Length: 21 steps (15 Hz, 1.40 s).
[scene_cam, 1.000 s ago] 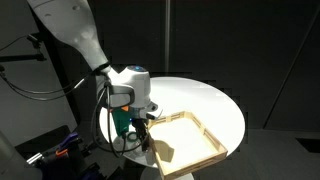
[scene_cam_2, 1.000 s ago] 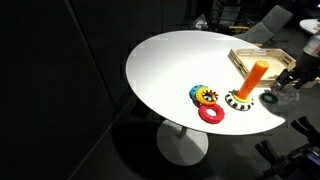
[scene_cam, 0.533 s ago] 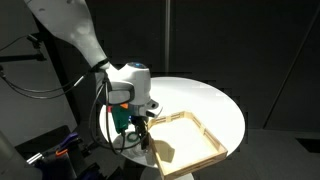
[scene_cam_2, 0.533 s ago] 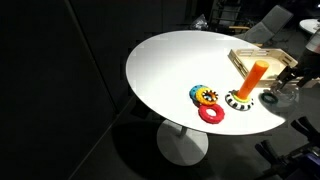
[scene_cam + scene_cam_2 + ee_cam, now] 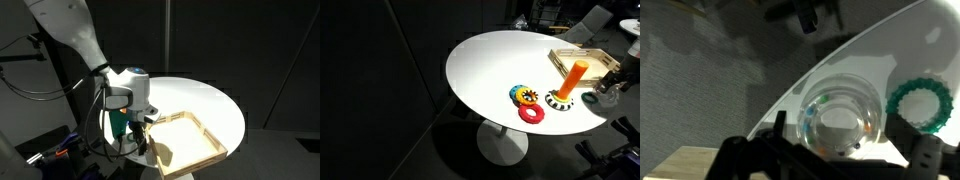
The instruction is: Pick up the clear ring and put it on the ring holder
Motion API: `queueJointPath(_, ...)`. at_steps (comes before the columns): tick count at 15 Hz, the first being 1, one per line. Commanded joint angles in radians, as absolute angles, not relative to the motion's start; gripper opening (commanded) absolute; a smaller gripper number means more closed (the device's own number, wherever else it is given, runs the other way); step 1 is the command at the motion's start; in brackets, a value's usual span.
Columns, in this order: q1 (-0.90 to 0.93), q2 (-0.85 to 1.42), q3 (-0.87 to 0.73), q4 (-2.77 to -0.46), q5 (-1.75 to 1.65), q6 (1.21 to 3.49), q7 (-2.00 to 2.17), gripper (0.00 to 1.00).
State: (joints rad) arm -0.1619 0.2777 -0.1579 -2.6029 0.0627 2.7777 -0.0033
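The clear ring [image 5: 840, 120] lies flat on the white table near its edge, with small coloured beads inside it. In the wrist view my gripper [image 5: 840, 138] is open right above it, one dark finger on each side of the ring and apart from it. The ring holder [image 5: 574, 80], an upright orange peg on a round base, stands on the table just beside my gripper [image 5: 609, 90]. In an exterior view my gripper [image 5: 138, 133] hangs low over the table edge next to the tray, and the ring holder is hidden there.
A green ring [image 5: 921, 103] lies close beside the clear ring. A pale wooden tray [image 5: 583, 58] [image 5: 195, 140] stands next to the holder. A yellow-and-blue ring [image 5: 525, 95] and a red ring [image 5: 531, 113] lie toward the table's middle. The round white table [image 5: 500, 60] drops off just beside the clear ring.
My gripper has moved slightly sideways. The rings, holder and tray have not moved.
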Motion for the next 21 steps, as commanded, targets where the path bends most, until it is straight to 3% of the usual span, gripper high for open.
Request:
queueJointPath(1, -0.179, 0.301, -0.146, -2.606, 0.083, 2.829, -0.011, 1.00)
queueJointPath(15, -0.219, 0.382, -0.090, -2.595, 0.132, 2.930, -0.016, 1.00)
queueJointPath(16, -0.221, 0.382, -0.090, -2.594, 0.132, 2.929, -0.015, 0.75)
queueJointPath(18, -0.218, 0.364, -0.096, -2.594, 0.127, 2.910, -0.007, 0.70)
queueJointPath(21, -0.203, 0.320, -0.109, -2.593, 0.117, 2.861, 0.006, 0.70)
